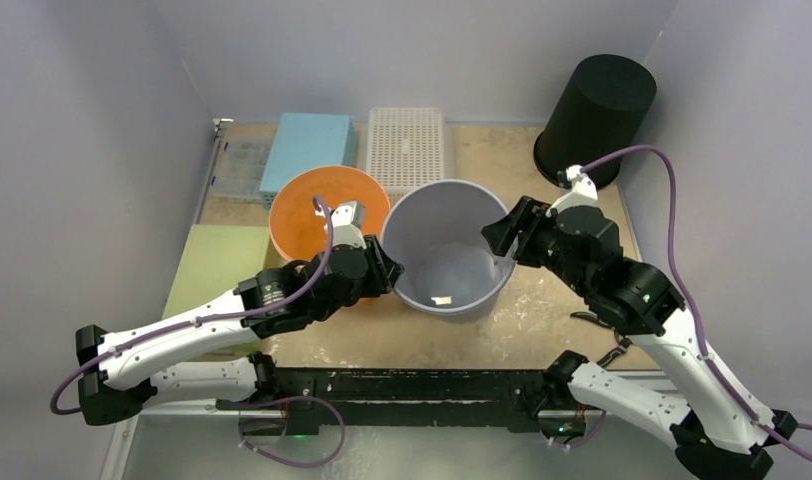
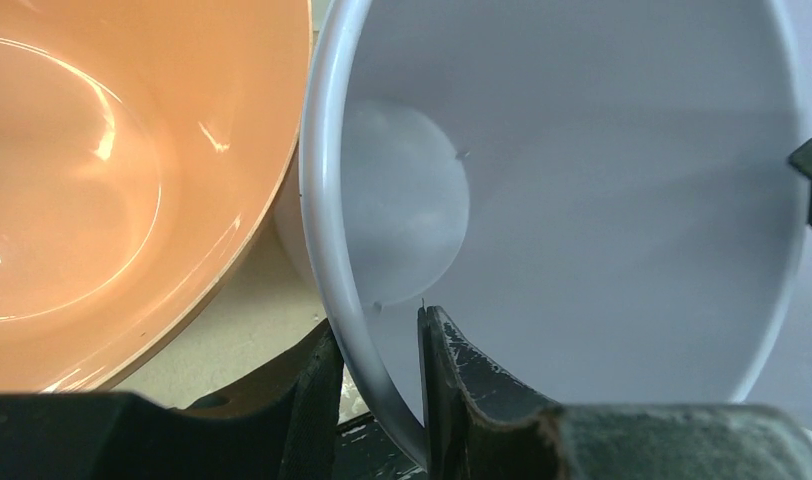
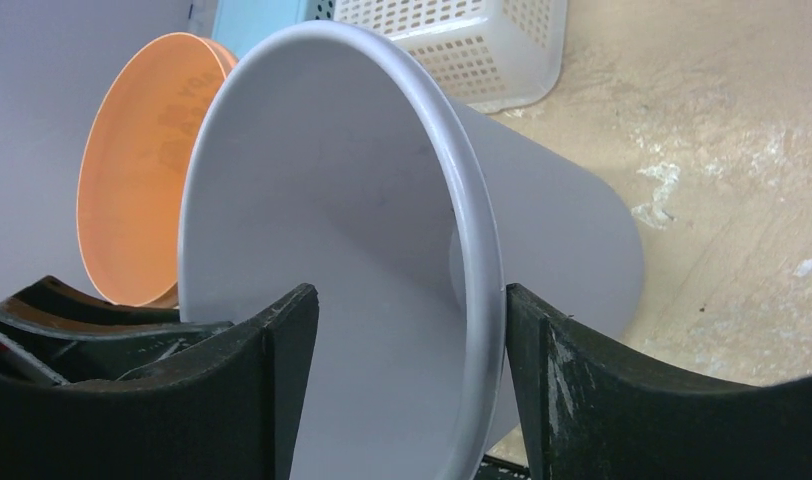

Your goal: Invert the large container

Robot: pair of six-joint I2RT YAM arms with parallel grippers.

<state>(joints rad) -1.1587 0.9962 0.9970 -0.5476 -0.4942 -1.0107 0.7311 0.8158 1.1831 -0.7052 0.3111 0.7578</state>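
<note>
The large container (image 1: 447, 245) is a pale grey bucket standing mouth up in the middle of the table. My left gripper (image 1: 390, 268) is on the bucket's left rim. In the left wrist view the bucket (image 2: 602, 180) fills the frame and the gripper (image 2: 379, 322) straddles its rim, one finger outside and one inside, pinched narrowly on it. My right gripper (image 1: 502, 240) is at the right rim. In the right wrist view it (image 3: 410, 292) stands open astride the bucket's (image 3: 332, 200) rim, the outer finger against the rim and the inner finger well apart from the wall.
An orange bowl (image 1: 312, 205) touches the bucket's left side. A black container (image 1: 597, 115) stands upside down at the back right. A white basket (image 1: 407, 145) and a blue block (image 1: 307, 145) lie at the back, and a green pad (image 1: 217, 265) lies at the left.
</note>
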